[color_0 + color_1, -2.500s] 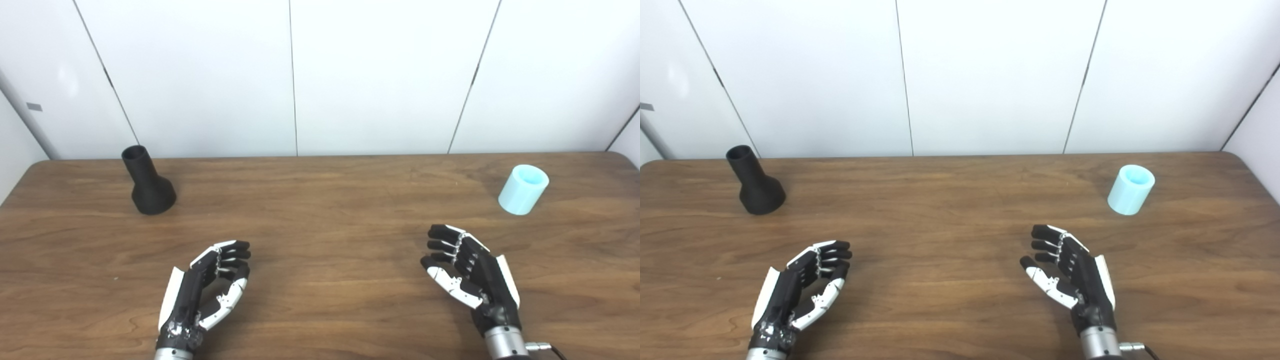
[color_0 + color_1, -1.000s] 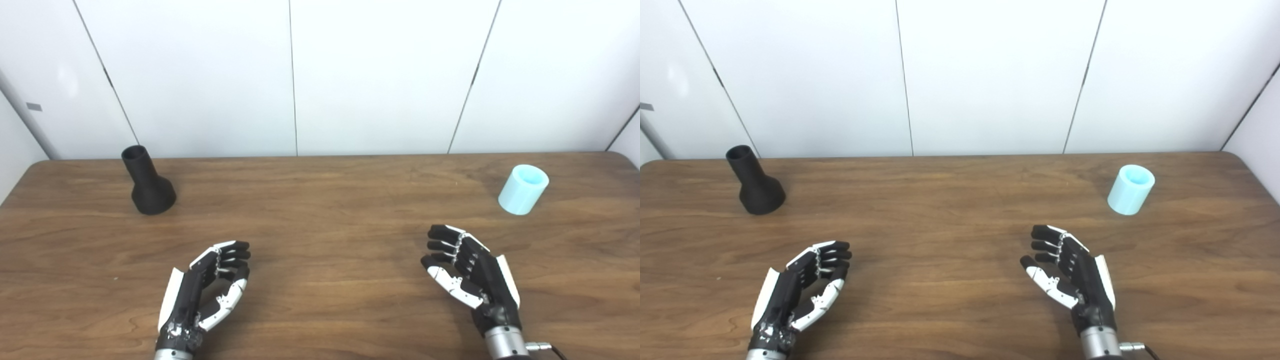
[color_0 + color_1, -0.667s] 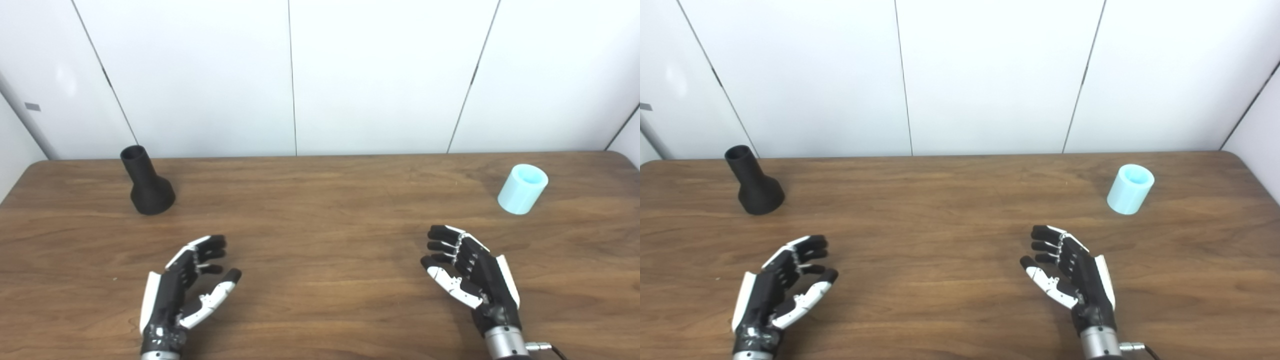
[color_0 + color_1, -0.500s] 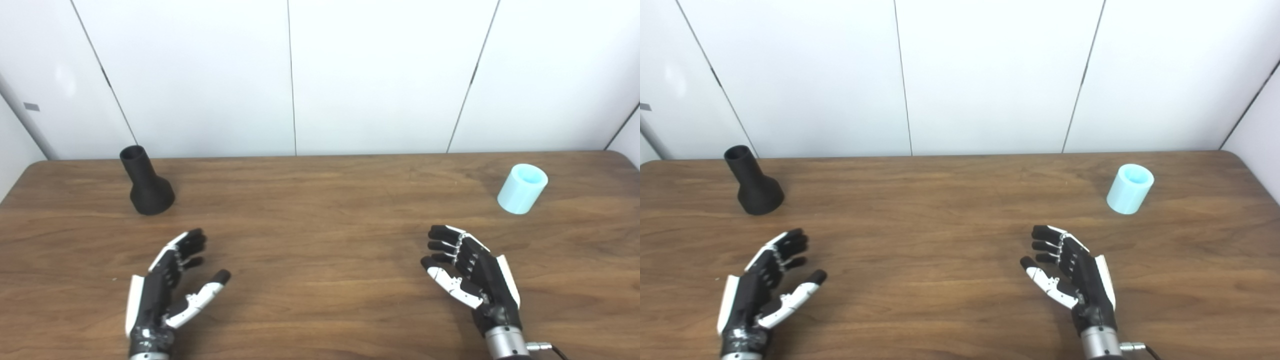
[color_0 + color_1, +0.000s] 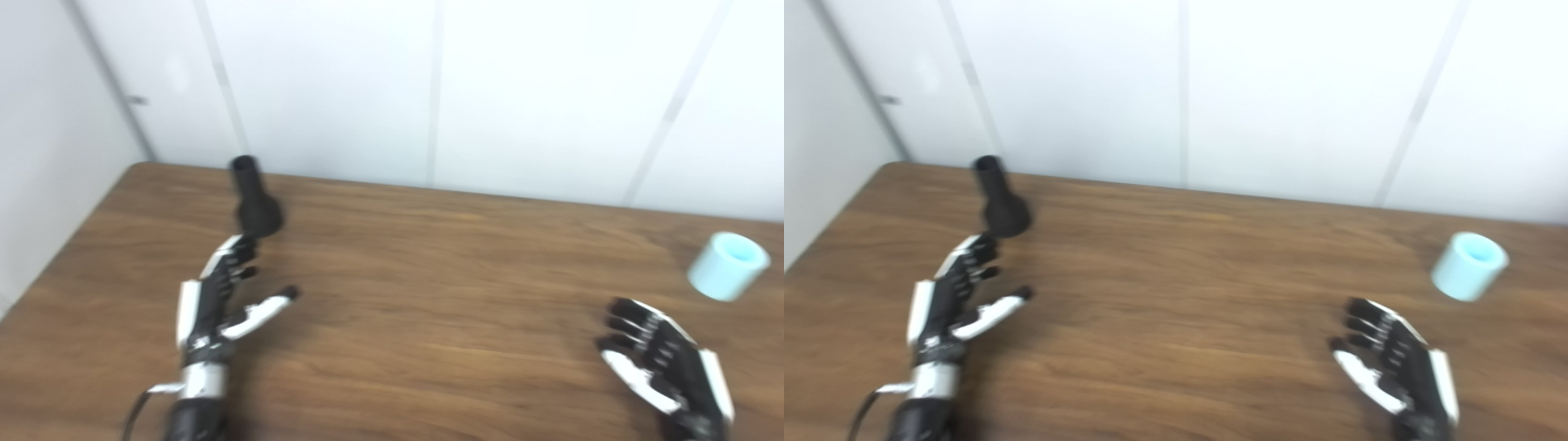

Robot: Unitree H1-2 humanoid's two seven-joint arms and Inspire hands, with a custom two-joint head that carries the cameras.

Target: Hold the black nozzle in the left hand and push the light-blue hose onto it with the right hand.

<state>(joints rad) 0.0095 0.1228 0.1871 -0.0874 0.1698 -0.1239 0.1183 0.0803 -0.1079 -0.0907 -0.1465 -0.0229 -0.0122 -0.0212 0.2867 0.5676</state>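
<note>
Two black-and-white robot hands are hovering over the brown wooden counter (image 5: 429, 294), both holding nothing. The right hand (image 5: 664, 367) is sitting nearest, fingers loosely spread; the left hand (image 5: 223, 297) is reaching farther in, fingers apart, fingertips just short of the one black flared nozzle (image 5: 254, 199), standing upright near the back edge. One light-blue cylindrical hose piece (image 5: 727, 266) is standing far right. Both views are blurred.

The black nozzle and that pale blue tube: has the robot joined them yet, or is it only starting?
Only starting; nothing is joined. The black flared plastic nozzle stands alone on the wooden table, and the left hand, open, reaches toward it without gripping. The light-blue cylindrical hose piece sits untouched beyond the open right hand. Grasping both and pushing them together remains.
</note>
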